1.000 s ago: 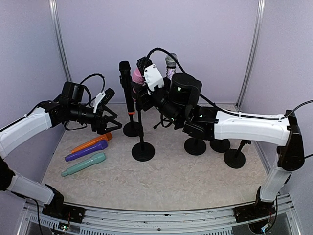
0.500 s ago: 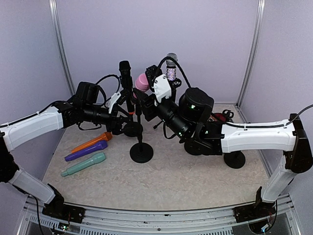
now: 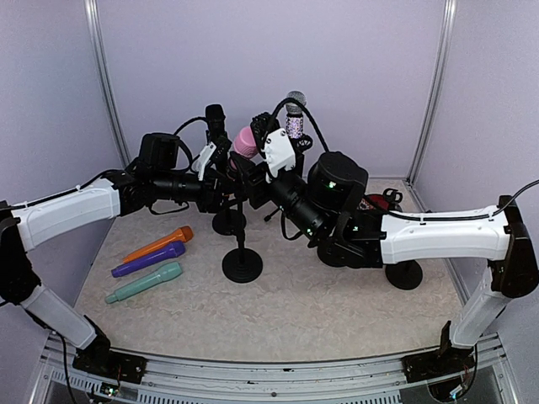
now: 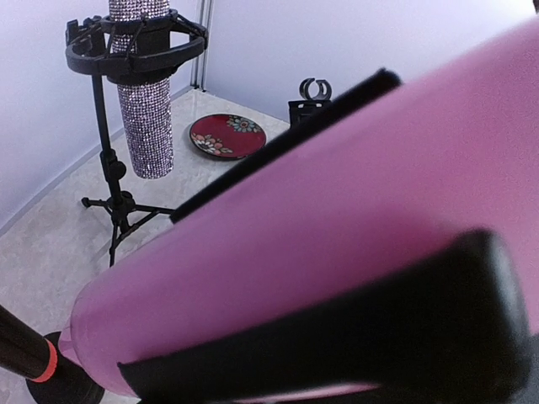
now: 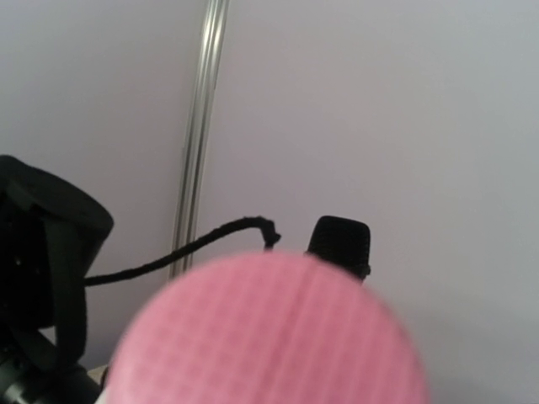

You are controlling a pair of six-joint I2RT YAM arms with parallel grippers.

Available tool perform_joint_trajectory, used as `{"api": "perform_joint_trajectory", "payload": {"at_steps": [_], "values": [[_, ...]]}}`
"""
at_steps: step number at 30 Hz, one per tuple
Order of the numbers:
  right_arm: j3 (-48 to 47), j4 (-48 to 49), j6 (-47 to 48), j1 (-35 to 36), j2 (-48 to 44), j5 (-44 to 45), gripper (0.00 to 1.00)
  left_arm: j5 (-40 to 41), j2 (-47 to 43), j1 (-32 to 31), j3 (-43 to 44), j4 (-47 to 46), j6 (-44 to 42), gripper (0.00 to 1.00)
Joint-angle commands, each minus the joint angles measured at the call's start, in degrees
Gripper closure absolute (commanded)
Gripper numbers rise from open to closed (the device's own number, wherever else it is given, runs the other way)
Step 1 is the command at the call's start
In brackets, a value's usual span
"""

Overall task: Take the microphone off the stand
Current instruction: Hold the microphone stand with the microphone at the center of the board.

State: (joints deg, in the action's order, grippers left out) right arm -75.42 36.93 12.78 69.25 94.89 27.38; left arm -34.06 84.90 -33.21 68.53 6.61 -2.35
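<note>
Straddling the pink microphone (image 3: 245, 141) from nine o'clock, my left gripper (image 3: 226, 178) has jaws either side of its body; whether they pinch it I cannot tell, nor the state of my right gripper (image 3: 253, 181). Microphone sits in its stand (image 3: 242, 265), not yet removed.

Three loose microphones (image 3: 150, 258) lie on the table (image 3: 295, 324), left of the nearest stand (image 3: 242, 265)
</note>
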Motion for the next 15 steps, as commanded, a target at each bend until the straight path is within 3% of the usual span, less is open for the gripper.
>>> {"api": "perform_joint_trajectory", "payload": {"at_steps": [1, 5, 10, 15], "values": [[-2.9, 3.3, -2.0, 1.1, -0.7, -2.2, 1.00, 0.9, 0.1, 0.0, 0.0, -5.1, 1.4, 0.54], [-3.6, 3.0, -1.7, 1.1, -0.5, -2.5, 1.00, 0.7, -0.3, 0.0, -0.5, -5.4, 1.3, 0.67], [-5.0, 1.8, -0.9, 1.1, -1.4, -2.7, 1.00, 1.9, -0.4, 0.1, -1.1, -5.3, 0.9, 1.00], [-4.6, 0.8, -0.7, 1.2, -4.6, -3.7, 1.00, 3.7, -0.6, 1.1, -2.4, -6.0, 1.0, 1.00]]}}
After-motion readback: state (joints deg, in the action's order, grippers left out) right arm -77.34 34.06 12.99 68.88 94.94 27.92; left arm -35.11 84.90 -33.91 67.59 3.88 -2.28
